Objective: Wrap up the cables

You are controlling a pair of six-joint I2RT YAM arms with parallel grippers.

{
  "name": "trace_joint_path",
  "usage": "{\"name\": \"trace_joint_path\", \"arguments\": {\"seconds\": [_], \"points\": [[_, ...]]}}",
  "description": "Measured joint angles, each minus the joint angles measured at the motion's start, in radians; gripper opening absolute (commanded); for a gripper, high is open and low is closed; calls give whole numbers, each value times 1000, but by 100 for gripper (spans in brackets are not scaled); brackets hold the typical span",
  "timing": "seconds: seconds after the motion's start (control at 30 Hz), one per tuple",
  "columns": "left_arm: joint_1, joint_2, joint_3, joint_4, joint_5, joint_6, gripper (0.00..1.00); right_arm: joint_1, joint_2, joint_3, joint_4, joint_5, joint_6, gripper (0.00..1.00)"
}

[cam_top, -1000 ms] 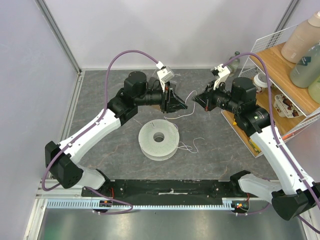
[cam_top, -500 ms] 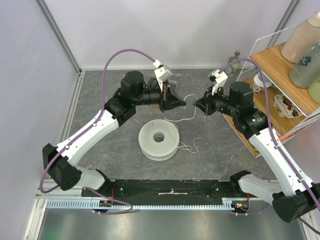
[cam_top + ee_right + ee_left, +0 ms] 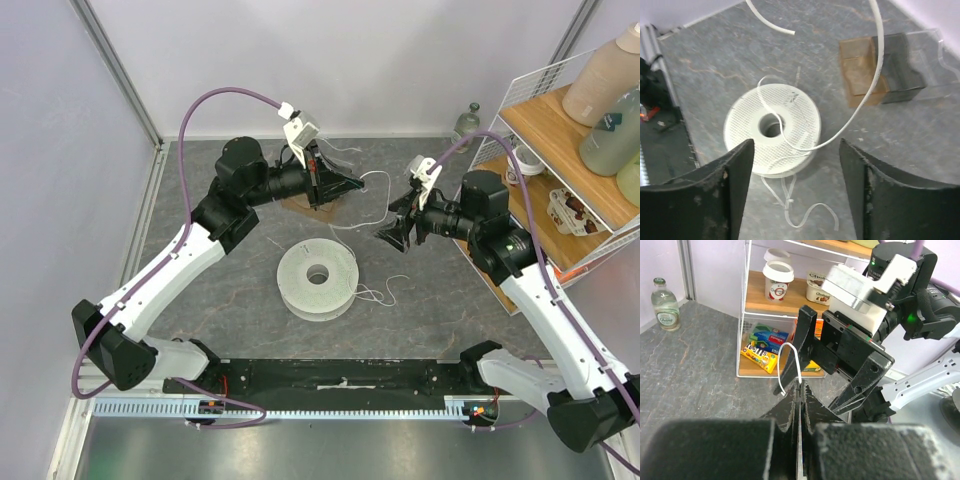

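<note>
Left gripper (image 3: 800, 390) pressed together on a loop of the thin white cable (image 3: 791, 351), lower centre of the left wrist view. Right gripper (image 3: 392, 236) sits just right of centre in the top view, jaws standing apart, nothing between them. Cable trails from the left claw down onto the white spool (image 3: 318, 280) at frame centre, with loose curls on the grey table (image 3: 430, 300) just right of the spool.

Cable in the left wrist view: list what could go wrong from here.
1. The left gripper pinches the cable only at its tips; a tug may slip it free.
2. The open right gripper sits close, so the fingers could collide.
3. Loose curls beside the spool may snag.
</note>
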Motion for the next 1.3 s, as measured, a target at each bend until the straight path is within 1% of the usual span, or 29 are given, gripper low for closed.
{"name": "trace_joint_path", "arguments": {"seconds": [0.03, 0.13, 0.23, 0.3, 0.43, 0.57, 0.67, 0.77, 0.83, 0.93, 1.13, 1.17, 1.2, 1.3], "points": [[0, 0, 0, 2, 0, -4, 2, 0, -3, 0, 0, 13, -20, 88], [0, 0, 0, -6, -5, -9, 2, 0, -27, 2, 0, 80, -86, 92], [0, 0, 0, -24, -25, -13, 2, 0, -97, 2, 25, 185, -151, 93], [0, 0, -2, -31, -32, -29, 2, -2, -153, -5, 77, 218, -186, 93], [0, 0, -4, -50, -46, -69, 2, 0, -223, -17, 213, 187, -228, 97], [-1, 0, -4, -62, -53, -105, 2, 35, -195, -21, 381, 149, -256, 97], [-5, 0, -5, -65, -53, -119, 1, 83, -143, -23, 446, 129, -290, 93], [-12, 0, -8, -64, -51, -131, 2, 135, -92, -23, 458, 115, -326, 91], [-16, 0, -12, -64, -50, -135, 2, 167, -75, -27, 458, 116, -356, 87], [-19, -3, -19, -64, -49, -145, 2, 204, -71, -45, 463, 138, -407, 82], [-20, -12, -34, -53, -44, -179, 2, 235, -76, -109, 504, 207, -499, 81], [-20, -14, -35, -52, -43, -183, 2, 238, -76, -115, 504, 217, -510, 79], [-20, -15, -36, -49, -43, -186, 2, 241, -76, -121, 505, 227, -523, 75], [-20, -21, -36, -48, -35, -194, 2, 246, -76, -137, 511, 255, -549, 56]]}}
